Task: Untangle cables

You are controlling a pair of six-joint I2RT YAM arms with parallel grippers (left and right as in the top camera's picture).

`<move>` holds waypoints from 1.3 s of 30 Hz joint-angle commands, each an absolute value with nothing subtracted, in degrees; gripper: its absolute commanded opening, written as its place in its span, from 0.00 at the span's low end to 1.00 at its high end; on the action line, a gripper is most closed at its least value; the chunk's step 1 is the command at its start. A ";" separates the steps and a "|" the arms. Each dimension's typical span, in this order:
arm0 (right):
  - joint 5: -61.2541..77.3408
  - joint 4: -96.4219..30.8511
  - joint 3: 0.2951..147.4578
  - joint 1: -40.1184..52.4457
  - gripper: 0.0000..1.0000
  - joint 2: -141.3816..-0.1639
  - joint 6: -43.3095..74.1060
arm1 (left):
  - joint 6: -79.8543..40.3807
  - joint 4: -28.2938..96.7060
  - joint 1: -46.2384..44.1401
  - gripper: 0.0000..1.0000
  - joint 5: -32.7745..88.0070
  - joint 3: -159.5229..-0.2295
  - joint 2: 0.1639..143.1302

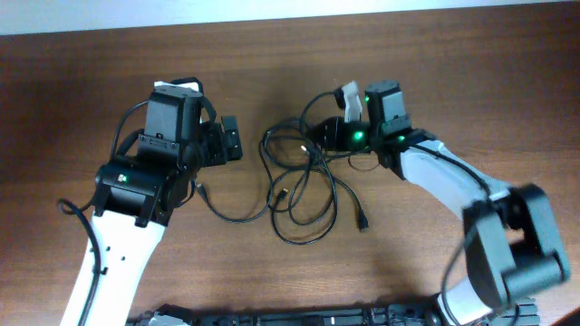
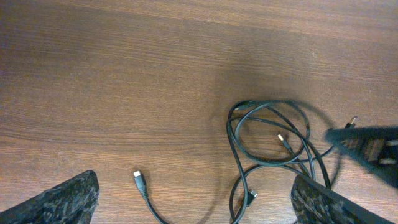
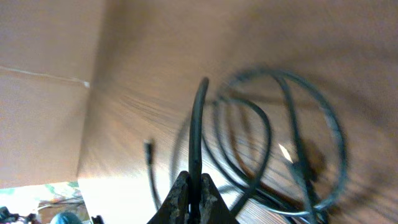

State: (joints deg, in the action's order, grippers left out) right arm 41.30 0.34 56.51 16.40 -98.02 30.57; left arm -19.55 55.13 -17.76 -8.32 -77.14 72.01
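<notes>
Right claw (image 3: pixel 194 182) clamping strand of thin black cables (image 1: pixel 304 186), tangled loose loops; left claw (image 2: pixel 193 186) spread wide, empty.

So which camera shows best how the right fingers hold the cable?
The right wrist view: its fingers pinch one cable strand. Overhead, the arm hides the pinch; the left wrist view shows the right fingers only blurred, at the edge.

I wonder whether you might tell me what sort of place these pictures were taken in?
Probably an indoor robotics lab or workshop bench. A wood-grain table has a left arm and a right arm reaching over a tangle of thin black cables. Little beyond the tabletop shows.
</notes>
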 commanded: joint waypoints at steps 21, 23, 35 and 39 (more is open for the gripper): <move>33.50 0.91 94.80 8.01 0.04 -69.21 25.93 | -19.68 55.24 -17.45 0.99 -7.90 -77.30 71.66; 32.75 0.91 96.01 5.80 0.04 -69.19 25.87 | -19.68 55.24 -17.45 0.99 -7.90 -77.30 71.66; 21.23 -10.35 96.07 -15.44 0.04 -72.82 16.71 | -19.68 55.24 -17.45 0.99 -7.88 -77.30 71.66; 20.25 -15.68 96.07 -25.06 0.04 -74.78 16.69 | -19.68 55.24 -17.45 0.99 -7.90 -77.30 71.66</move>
